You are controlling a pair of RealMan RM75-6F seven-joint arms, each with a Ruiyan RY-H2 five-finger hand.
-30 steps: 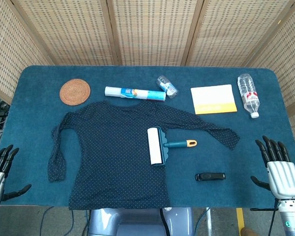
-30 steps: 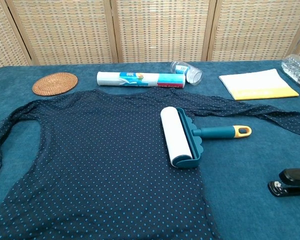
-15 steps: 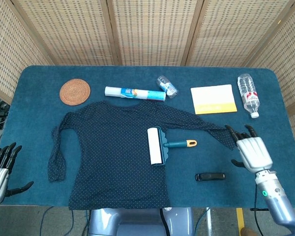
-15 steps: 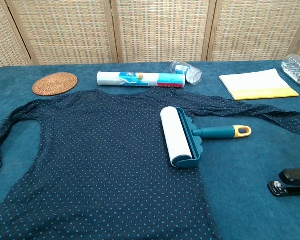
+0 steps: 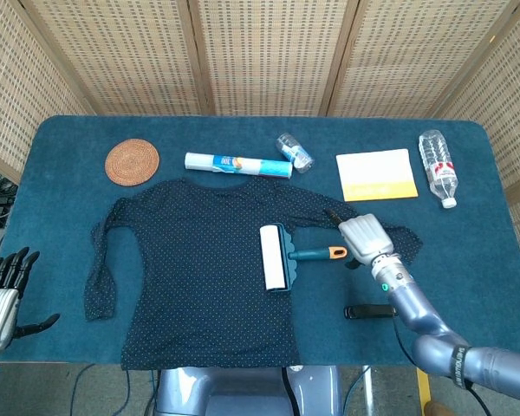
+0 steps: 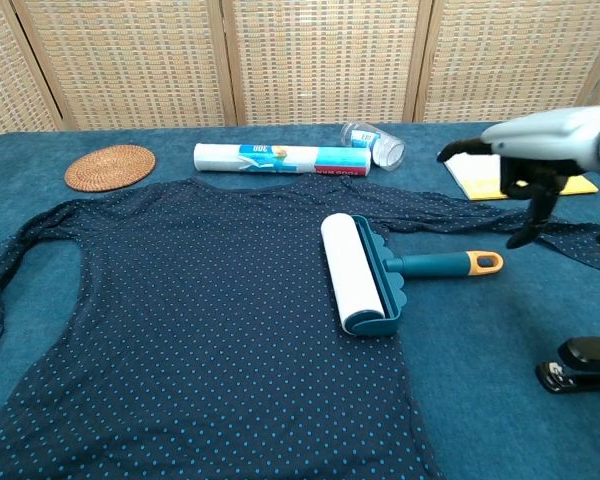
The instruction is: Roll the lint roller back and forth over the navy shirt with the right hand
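Observation:
The navy dotted shirt (image 5: pixel 199 260) (image 6: pixel 200 320) lies spread flat on the blue table. On its right side rests the lint roller (image 5: pixel 276 257) (image 6: pixel 355 272), white roll on the cloth, teal handle with an orange tip (image 5: pixel 336 252) (image 6: pixel 483 262) pointing right. My right hand (image 5: pixel 362 236) (image 6: pixel 525 150) hovers open just above and to the right of the handle tip, holding nothing. My left hand (image 5: pixel 2 290) hangs open off the table's front left corner, seen only in the head view.
A black stapler (image 5: pixel 370 311) (image 6: pixel 583 364) lies in front of the handle. Behind the shirt sit a woven coaster (image 5: pixel 132 161), a rolled packet (image 5: pixel 237 164), a tipped small jar (image 5: pixel 295 152), a yellow-white pad (image 5: pixel 376 174) and a water bottle (image 5: pixel 438 167).
My right hand has swept from the table's front right edge leftward and inward, now hovering over the sleeve by the roller's handle tip. Roller, shirt and left hand have stayed put.

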